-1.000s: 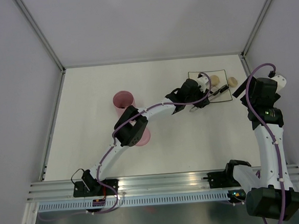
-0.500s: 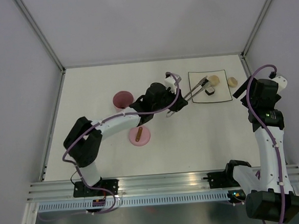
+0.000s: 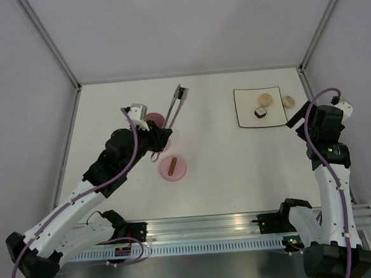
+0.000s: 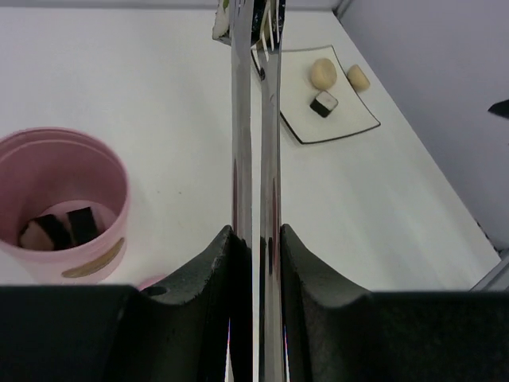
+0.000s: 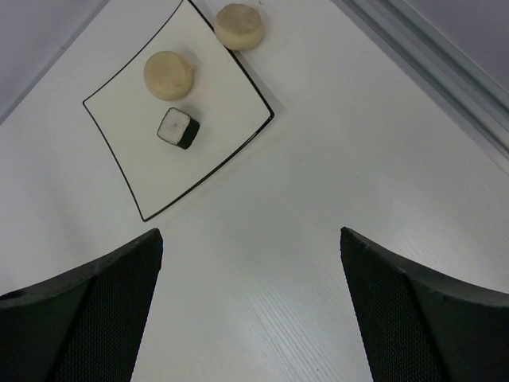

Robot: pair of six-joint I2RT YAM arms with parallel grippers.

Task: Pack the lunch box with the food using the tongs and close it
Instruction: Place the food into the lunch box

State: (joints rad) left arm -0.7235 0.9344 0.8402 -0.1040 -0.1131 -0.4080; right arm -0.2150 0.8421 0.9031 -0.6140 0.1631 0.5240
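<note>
Clamps the tongs (image 4: pixel 256 119) between clenched left gripper (image 4: pixel 256 247) fingers, just beside the lunch box (image 4: pixel 64 171) with cubes of food (image 4: pixel 56 229) inside it. Holds the right gripper (image 5: pixel 250 310) spread wide and empty, well right of the lunch box, just right of the plate (image 5: pixel 139 171). Shows the lid (image 3: pixel 173 167) lying flat just in front of the lunch box.

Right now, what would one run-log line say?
left tool: shut on tongs | lunch box: open, food inside | lid: off | plate: ball, cube | right tool: open, empty
</note>
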